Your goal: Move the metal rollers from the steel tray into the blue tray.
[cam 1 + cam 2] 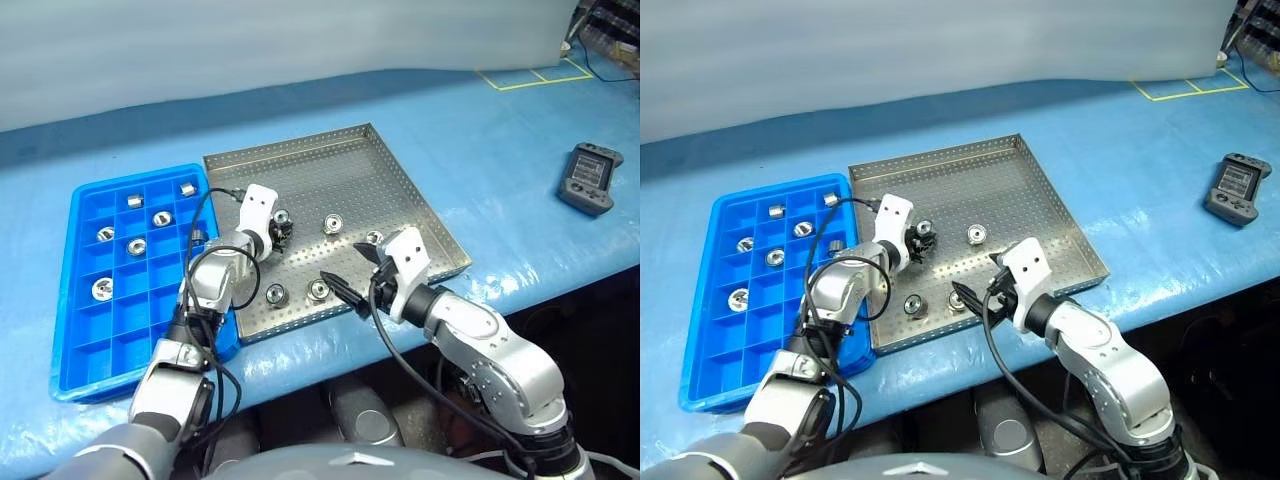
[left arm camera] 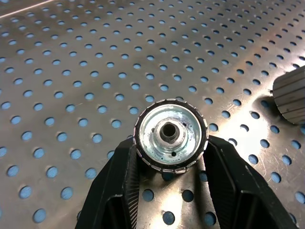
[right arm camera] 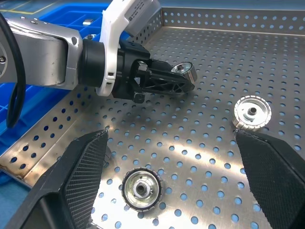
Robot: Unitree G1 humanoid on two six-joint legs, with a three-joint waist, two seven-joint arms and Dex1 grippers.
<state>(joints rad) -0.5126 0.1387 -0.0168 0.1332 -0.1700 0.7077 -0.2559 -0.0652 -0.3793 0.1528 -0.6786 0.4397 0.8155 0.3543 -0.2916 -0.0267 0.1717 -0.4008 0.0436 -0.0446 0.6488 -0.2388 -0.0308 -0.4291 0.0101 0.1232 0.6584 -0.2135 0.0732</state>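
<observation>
The left gripper (image 3: 183, 78) pinches a metal roller (image 2: 170, 135) in the steel tray (image 1: 400, 180); the right gripper (image 3: 171, 181) hovers spread over the near edge.

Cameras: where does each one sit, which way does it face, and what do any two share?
Head eyes: look down over both arms at the steel tray and blue tray.
Left wrist: looks along the left tool, shut on a roller.
Right wrist: looks between the open right tool's fingers across the tray floor.
Shared: both wrist views show the gripped roller.
</observation>
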